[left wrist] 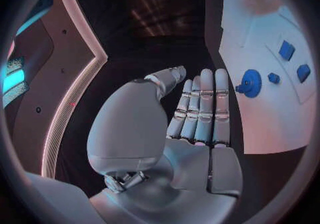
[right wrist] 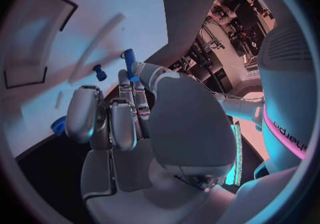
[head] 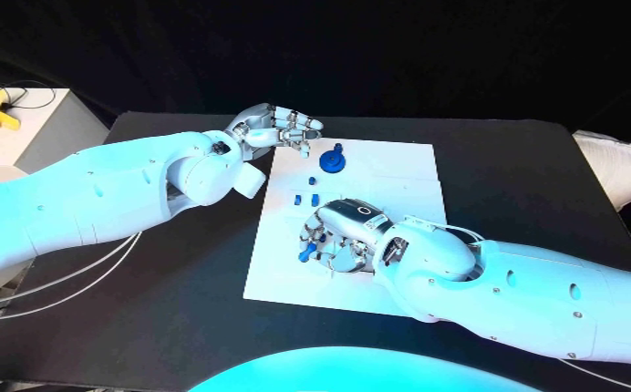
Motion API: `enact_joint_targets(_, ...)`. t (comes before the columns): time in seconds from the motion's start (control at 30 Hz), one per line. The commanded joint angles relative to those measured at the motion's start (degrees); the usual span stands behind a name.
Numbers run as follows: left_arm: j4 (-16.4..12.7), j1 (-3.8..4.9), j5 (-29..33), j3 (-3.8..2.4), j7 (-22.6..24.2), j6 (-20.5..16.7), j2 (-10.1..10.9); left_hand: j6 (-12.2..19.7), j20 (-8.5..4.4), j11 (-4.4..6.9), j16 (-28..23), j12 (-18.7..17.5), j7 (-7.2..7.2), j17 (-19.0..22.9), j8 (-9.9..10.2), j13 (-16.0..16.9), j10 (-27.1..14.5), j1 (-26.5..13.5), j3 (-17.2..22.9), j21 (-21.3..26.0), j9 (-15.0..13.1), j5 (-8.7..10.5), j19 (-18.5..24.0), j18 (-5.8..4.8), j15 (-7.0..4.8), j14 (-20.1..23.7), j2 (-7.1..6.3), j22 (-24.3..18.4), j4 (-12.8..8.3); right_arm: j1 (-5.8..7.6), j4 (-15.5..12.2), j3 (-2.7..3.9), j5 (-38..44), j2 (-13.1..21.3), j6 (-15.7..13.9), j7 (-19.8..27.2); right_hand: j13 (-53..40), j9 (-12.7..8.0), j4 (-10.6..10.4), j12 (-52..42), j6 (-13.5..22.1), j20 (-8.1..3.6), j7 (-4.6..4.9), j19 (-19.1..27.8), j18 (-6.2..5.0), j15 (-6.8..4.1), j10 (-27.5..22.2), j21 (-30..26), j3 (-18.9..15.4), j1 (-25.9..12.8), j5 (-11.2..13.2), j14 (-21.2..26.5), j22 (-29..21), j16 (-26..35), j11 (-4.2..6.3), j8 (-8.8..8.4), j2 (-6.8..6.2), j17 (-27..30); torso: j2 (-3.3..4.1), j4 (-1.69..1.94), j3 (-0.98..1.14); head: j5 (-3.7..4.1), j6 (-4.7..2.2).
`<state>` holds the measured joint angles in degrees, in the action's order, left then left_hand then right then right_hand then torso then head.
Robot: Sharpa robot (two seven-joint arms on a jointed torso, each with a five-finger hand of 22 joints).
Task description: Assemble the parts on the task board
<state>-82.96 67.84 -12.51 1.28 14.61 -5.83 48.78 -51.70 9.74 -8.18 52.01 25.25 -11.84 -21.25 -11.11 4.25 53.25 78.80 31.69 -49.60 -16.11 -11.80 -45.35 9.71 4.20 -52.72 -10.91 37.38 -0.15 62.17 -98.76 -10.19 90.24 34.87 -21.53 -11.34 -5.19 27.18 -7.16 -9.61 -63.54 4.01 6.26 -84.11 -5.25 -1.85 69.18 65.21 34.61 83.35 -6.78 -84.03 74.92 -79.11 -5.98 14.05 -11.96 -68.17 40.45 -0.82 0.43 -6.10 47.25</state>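
The white task board (head: pixel 395 182) lies in the middle of the black table. A blue gear (head: pixel 333 162) stands near its far left corner, with small blue parts (head: pixel 308 198) a little nearer on the board. My left hand (head: pixel 276 129) hovers at the board's far left corner, fingers straight and holding nothing; the left wrist view shows the hand (left wrist: pixel 197 112) beside the gear (left wrist: pixel 251 82). My right hand (head: pixel 339 232) hovers over the board's near left area. In the right wrist view its thumb and a finger pinch a blue peg (right wrist: pixel 128 58), and a small blue part (right wrist: pixel 99 72) stands beyond.
A white box (head: pixel 39 123) with a yellow object stands off the table's far left corner. Cables (head: pixel 79 273) trail under my left arm. Dark-outlined recesses (right wrist: pixel 26 69) mark the board ahead of my right hand. Bare table (head: pixel 526 182) lies right of the board.
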Motion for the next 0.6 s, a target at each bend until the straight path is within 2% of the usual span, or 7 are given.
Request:
enact_joint_targets(0.03, -0.11, 0.03, 0.31, -0.04, 0.24, 0.90, -0.06, 0.26, 0.33, -0.25, -0.39, -0.29, -0.04, 0.07, 0.23, -0.08, -0.08, -0.26, -0.24, 0.38, 0.09, -0.20, -0.23, 0.77, 0.37, -0.21, 0.47, -0.05, 0.09, -0.09, 0.03, -0.04, 2.43, -0.04, 1.79, -0.79, -0.08, 0.06, 0.01, -0.08, -0.12, -0.32, 0.25, 0.06, 0.79, -0.13, 3.97, -0.12, 0.16, 0.03, -0.32, -1.75, 5.16, 0.15, 3.48, 0.33, 0.50, 0.01, -0.03, 0.02, -0.05, -0.01, 0.03)
enact_joint_targets(0.43, -0.15, 0.04, 0.31, -0.04, 0.20, 0.88, 0.01, 0.26, 0.34, -0.25, -0.41, -0.28, -0.04, 0.07, 0.23, -0.09, -0.10, -0.31, -0.25, 0.44, 0.09, -0.20, -0.25, 0.77, 0.38, -0.21, 0.50, -0.09, 0.14, -0.40, 0.14, -0.08, 6.40, -0.33, 1.35, -3.81, -0.11, 0.14, 0.15, -0.01, -0.10, -0.31, 0.26, 0.04, 0.81, -0.12, 4.01, -0.04, 0.22, -0.11, -0.37, -1.76, 5.21, 0.13, 3.47, 0.40, 0.48, -0.02, 0.00, 0.04, -0.05, -0.03, 0.11)
enact_joint_targets(0.6, -0.13, 0.04, 0.31, -0.04, 0.18, 0.86, 0.03, 0.26, 0.34, -0.25, -0.41, -0.28, -0.04, 0.07, 0.23, -0.09, -0.10, -0.31, -0.25, 0.44, 0.09, -0.20, -0.25, 0.77, 0.38, -0.21, 0.50, -0.09, 0.14, -0.48, 0.14, -0.09, 5.71, -0.53, 1.94, -2.75, -0.15, 0.30, 0.47, 0.20, 0.02, -0.29, 0.31, 0.17, 0.72, -0.09, 3.96, -0.52, 0.28, -0.46, -0.48, -1.67, 5.06, 0.33, 3.43, 0.49, 0.26, 0.38, -0.02, 0.00, -0.06, -0.04, 0.11)
